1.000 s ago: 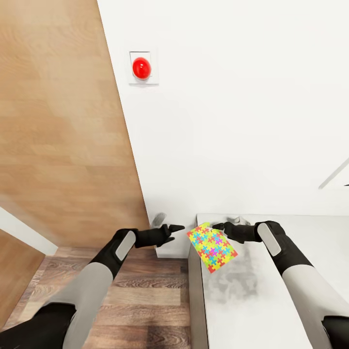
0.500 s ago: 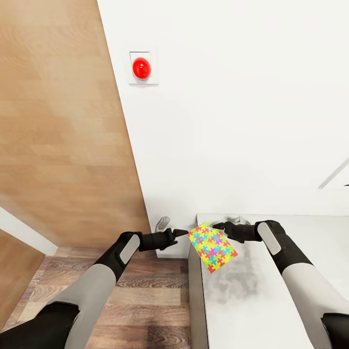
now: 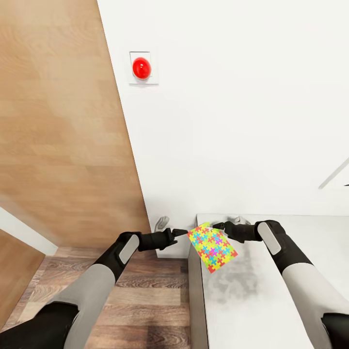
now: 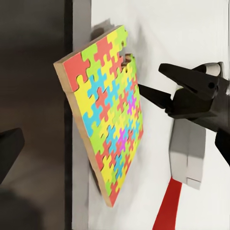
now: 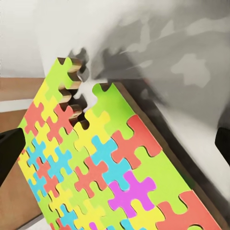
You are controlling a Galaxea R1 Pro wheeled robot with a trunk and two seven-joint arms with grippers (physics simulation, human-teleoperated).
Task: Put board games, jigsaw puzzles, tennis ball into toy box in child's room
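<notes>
While lying flat, jigsaw puzzle [image 3: 212, 247] overhangs table [image 3: 271, 310].

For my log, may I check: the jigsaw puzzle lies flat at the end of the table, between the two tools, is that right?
Yes. The jigsaw puzzle lies flat at the end of the table, between the left tool and the right tool. The left wrist view shows it.
</notes>
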